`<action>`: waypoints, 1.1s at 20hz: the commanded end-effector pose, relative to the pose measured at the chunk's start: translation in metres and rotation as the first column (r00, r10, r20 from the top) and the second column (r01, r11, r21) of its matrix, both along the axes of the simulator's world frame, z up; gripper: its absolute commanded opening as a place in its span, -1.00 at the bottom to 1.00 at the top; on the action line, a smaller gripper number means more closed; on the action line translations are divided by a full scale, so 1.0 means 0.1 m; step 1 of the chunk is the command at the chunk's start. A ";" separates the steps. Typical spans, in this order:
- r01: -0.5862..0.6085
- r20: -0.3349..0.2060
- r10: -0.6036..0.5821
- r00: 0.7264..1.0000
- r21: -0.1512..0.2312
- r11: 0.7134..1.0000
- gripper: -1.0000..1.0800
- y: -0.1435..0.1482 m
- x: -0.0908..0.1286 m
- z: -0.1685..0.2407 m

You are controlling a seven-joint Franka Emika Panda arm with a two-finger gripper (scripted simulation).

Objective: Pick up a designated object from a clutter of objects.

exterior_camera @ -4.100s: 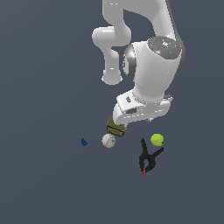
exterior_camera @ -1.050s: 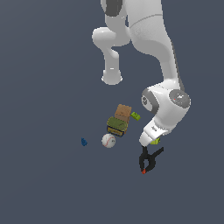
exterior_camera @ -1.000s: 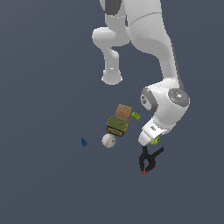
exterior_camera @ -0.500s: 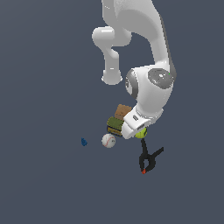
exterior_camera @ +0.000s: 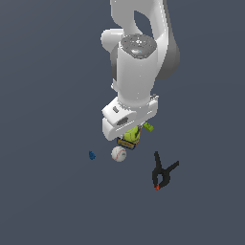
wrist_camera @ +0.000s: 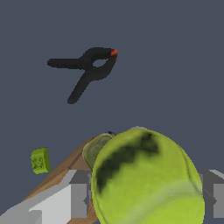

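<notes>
The gripper (wrist_camera: 144, 201) holds the tennis ball (wrist_camera: 146, 177) between its 2 fingers (wrist_camera: 78, 199), lifted above the brown box (wrist_camera: 65, 168) and olive tin (wrist_camera: 98, 148), where a sideways jolt could roll the ball free into the clutter.

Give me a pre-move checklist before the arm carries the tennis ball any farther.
1. The tennis ball sits between the fingers of the hand: ok.
2. Ball lifted off the floor: ok in the wrist view; the exterior view shows much of it.
3. Right object, yellow-green with a dark mark, while the white baseball lies on the floor: ok.
4. Black clamp apart from the hand: ok.
5. Clearance over the brown box and olive tin: cannot tell.
</notes>
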State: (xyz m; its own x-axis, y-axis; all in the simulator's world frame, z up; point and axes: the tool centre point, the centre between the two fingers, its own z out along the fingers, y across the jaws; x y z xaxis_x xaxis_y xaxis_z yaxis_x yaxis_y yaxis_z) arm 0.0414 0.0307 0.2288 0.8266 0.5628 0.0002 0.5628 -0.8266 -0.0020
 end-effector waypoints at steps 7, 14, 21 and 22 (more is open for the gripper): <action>-0.001 0.001 0.001 1.000 0.002 1.000 -1.00 -0.83 0.02 0.75; -0.001 0.001 0.001 1.000 0.001 1.000 -1.00 -1.50 0.05 1.34; -0.001 0.001 0.001 1.000 -0.001 1.000 -1.00 -1.98 0.10 1.76; -0.001 0.001 0.001 1.000 -0.001 1.000 -1.00 -2.03 0.10 1.80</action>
State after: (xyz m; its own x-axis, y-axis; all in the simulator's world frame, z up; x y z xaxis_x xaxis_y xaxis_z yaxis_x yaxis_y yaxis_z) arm 0.0508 -0.1644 0.4011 0.8271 0.5620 0.0001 0.5620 -0.8271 -0.0010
